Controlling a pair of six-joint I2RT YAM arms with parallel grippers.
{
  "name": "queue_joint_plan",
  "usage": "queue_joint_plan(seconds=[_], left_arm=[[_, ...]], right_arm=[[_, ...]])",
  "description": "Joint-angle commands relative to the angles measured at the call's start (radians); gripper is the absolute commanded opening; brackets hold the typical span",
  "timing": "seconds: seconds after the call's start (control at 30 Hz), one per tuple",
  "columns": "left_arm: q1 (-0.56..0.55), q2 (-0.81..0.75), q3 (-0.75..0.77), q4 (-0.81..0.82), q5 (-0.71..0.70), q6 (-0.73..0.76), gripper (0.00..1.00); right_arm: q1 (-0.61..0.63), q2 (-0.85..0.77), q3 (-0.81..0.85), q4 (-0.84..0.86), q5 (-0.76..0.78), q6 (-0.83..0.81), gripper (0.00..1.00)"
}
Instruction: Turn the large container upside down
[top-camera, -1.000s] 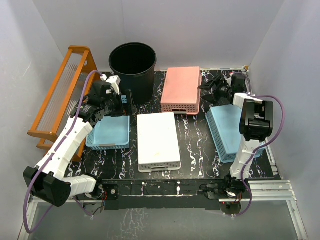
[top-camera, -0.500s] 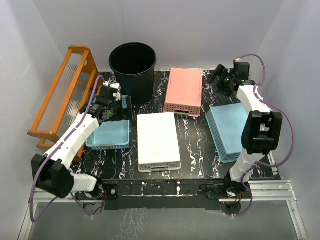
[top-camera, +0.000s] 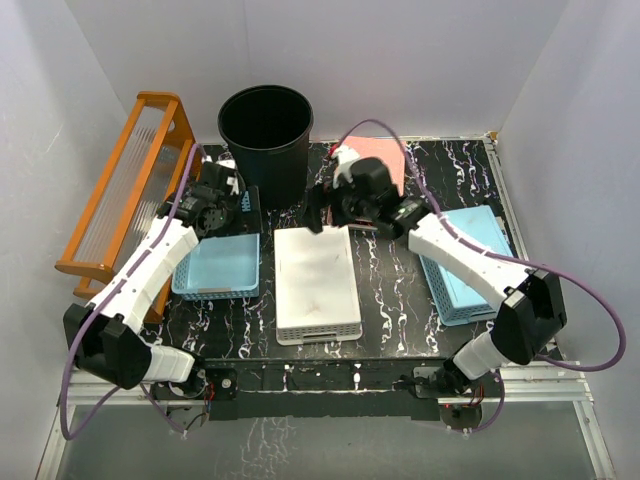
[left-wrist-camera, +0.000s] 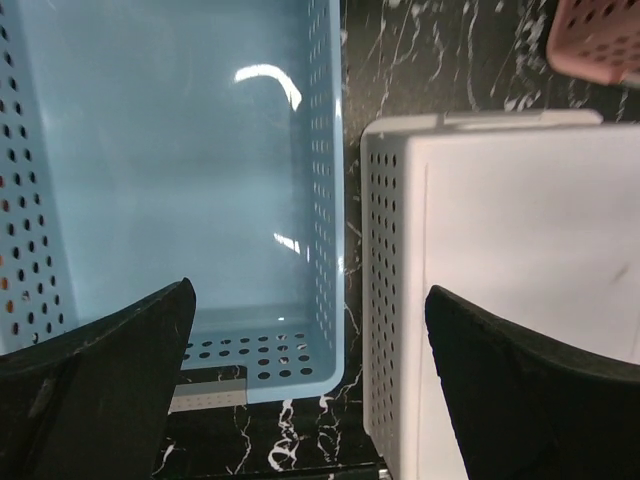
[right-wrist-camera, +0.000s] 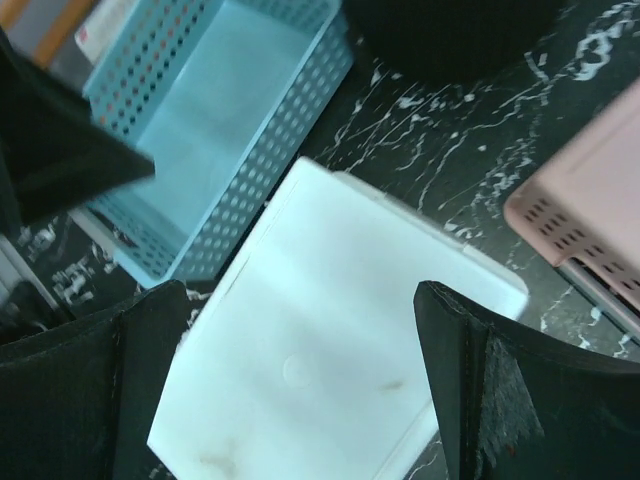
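large container (top-camera: 277, 163) upright, orange rack (top-camera: 120, 195) beside, pink basket (right-wrist-camera: 585, 215) near

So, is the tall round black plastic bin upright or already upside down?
Upright: the tall round black plastic bin shows its open mouth facing up.

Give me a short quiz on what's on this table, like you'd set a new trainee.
1. True or false: the tall round black plastic bin stands with its open mouth facing up.
2. What lies between the light blue perforated plastic basket near the left arm and the light blue one near the right arm? A) a white rectangular plastic basket B) a green cup C) a metal spoon
3. Is the left end effector or the right end effector holding anything?
Key: 1 true; 2 A; 3 no, both are open and empty.
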Motion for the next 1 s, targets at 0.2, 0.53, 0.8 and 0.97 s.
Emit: queue_joint_plan(seconds=[0.2, 0.53, 0.8, 0.97], left_arm=[[0.090, -0.005, 0.240, -0.187, -0.121, -0.009, 0.99], [0.192, -0.038, 0.250, -0.184, -0.135, 0.026, 0.99], [0.206, -0.064, 0.210, -0.163, -0.127, 0.046, 0.99], [0.207, -0.068, 0.205, -0.150, -0.120, 0.056, 0.99]], right_arm=[[0.311, -0.025, -0.063, 0.079, 0.304, -0.288, 0.98], [0.464, 0.291, 0.134, 0.005, 0.679, -0.318, 0.98], [0.489, 0.359, 0.121, 0.012, 0.778, -0.330, 0.98], [0.490, 0.324, 0.036, -0.060, 0.933, -0.290, 0.98]])
